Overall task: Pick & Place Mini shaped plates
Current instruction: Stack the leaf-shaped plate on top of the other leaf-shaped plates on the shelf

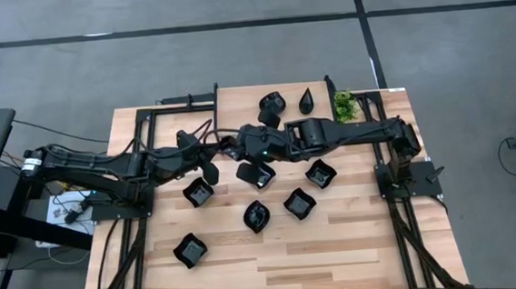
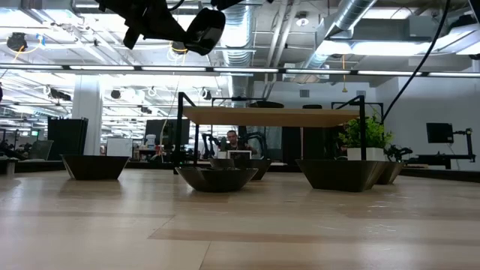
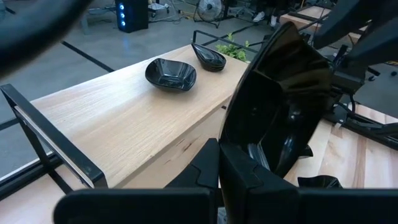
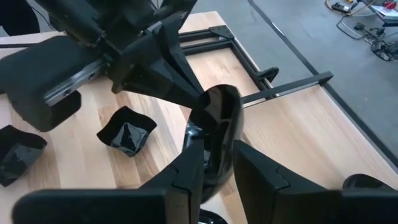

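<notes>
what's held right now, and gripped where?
One mini plate, held on edge above the table. Only the left gripper pinches its rim; the right gripper is still part open around it, from the opposite side.

Overhead; table-level; two wrists — close

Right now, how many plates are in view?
10 plates: six on the table, three on the shelf, one between left gripper and right gripper. Arms may hide more.

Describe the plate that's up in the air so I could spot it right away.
Start at the raised wooden shelf at the table's back edge. Just in front of it the left gripper and right gripper meet, the right one still part open, the left one clamped on one glossy black plate. It alone stands on edge, off the table.
</notes>
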{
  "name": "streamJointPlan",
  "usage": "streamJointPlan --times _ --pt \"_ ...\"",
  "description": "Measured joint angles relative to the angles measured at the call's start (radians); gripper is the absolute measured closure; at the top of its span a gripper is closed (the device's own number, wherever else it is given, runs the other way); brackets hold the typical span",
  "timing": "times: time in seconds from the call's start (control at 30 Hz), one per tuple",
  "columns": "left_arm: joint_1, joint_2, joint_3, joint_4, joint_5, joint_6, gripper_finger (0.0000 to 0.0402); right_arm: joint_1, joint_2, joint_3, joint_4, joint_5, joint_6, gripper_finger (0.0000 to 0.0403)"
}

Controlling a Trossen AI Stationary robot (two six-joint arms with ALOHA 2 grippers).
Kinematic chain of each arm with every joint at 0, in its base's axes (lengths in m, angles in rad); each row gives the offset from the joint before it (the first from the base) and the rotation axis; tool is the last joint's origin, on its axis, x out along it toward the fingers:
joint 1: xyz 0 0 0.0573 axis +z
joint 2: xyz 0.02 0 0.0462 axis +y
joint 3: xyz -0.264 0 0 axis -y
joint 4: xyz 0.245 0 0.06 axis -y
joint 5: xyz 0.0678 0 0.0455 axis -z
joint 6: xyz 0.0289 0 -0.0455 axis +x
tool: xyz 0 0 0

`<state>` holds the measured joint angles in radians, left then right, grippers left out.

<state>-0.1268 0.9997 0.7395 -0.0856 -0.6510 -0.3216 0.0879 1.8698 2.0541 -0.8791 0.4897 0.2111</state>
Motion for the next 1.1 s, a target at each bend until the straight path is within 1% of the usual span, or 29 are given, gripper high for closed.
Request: streamJointPlan --times 0.67,0.77,1.1 --pt "0.0 0.0 0.0 0.009 0.015 -0.001 0.0398 -0.005 0.0 0.0 -0.011 -0.045 0.026 0.0368" --pt "0.0 0.0 0.0 0.012 0.015 -0.001 0.0398 -0.008 0.0 0.0 -0.011 -0.044 0.033 0.0363" --pt "-0.001 0.0 -0.001 0.017 0.019 -0.001 0.0398 -0.02 0.0 0.0 -0.017 -0.043 0.042 0.0328"
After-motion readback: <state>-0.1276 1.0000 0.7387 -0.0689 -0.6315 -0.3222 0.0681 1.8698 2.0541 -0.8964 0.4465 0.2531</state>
